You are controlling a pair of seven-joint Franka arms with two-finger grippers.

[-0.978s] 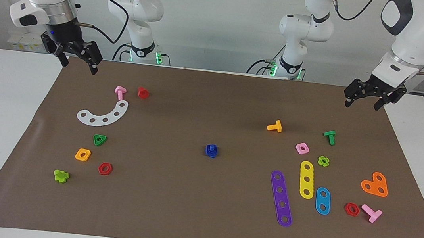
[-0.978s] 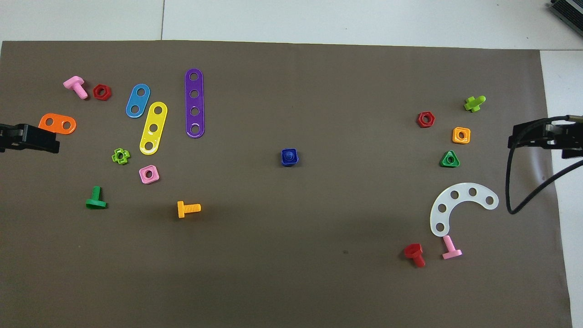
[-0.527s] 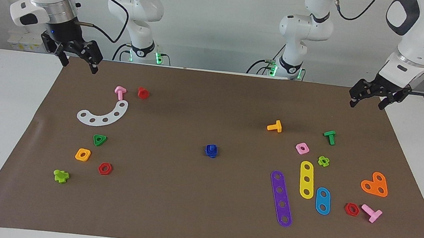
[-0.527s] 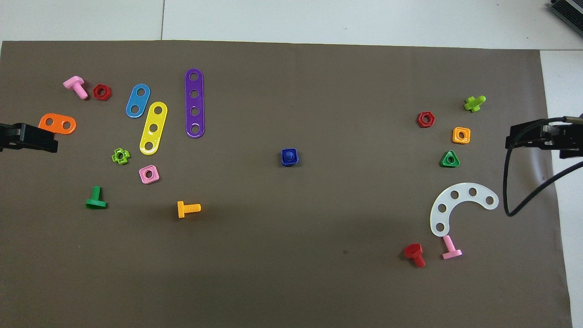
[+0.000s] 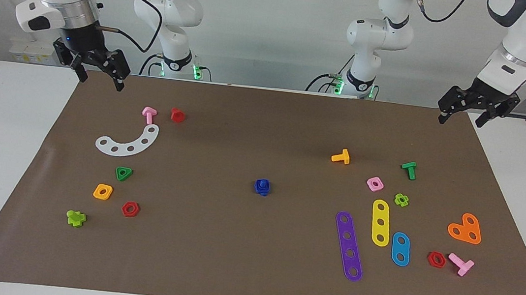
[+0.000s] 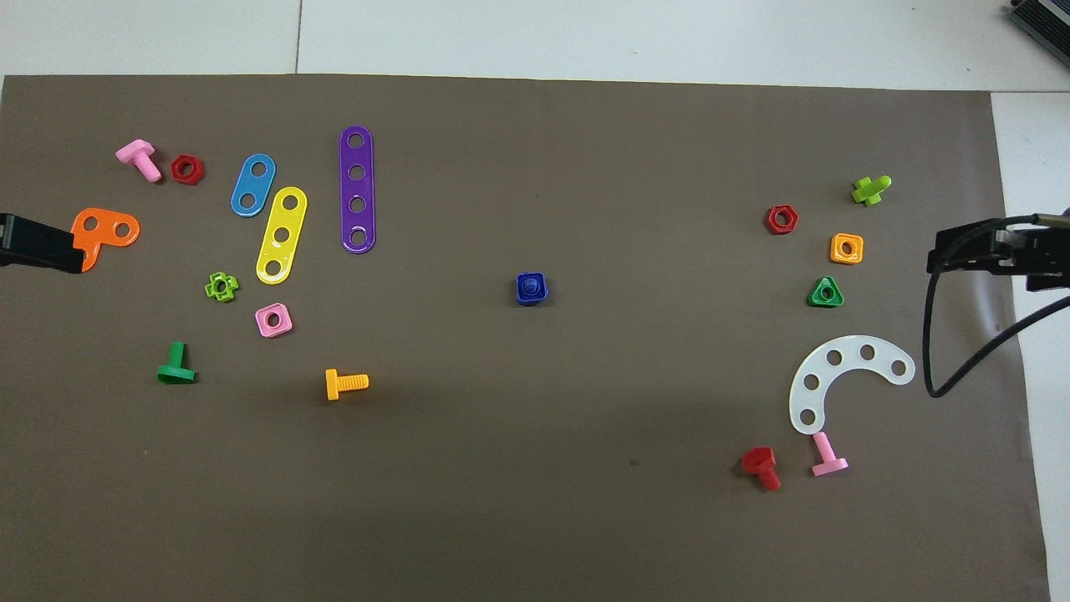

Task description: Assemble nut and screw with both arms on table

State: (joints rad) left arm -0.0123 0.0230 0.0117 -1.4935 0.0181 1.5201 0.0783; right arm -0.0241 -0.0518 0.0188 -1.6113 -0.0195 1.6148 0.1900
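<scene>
Left pincer [image 5: 462,114] and right pincer [image 5: 99,73] raised, both agape.

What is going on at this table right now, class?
Nothing is being handled. The dark-blue nut sits mid-mat with the screw standing in its hole, apparently already joined. The left gripper and right gripper hang open and empty over the mat's corners nearest the robots, well away from the scattered coloured parts.

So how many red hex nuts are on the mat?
2. One red hex nut lies at the right arm's end, beside the orange square nut; the other red hex nut lies at the left arm's end, beside a pink screw.
</scene>
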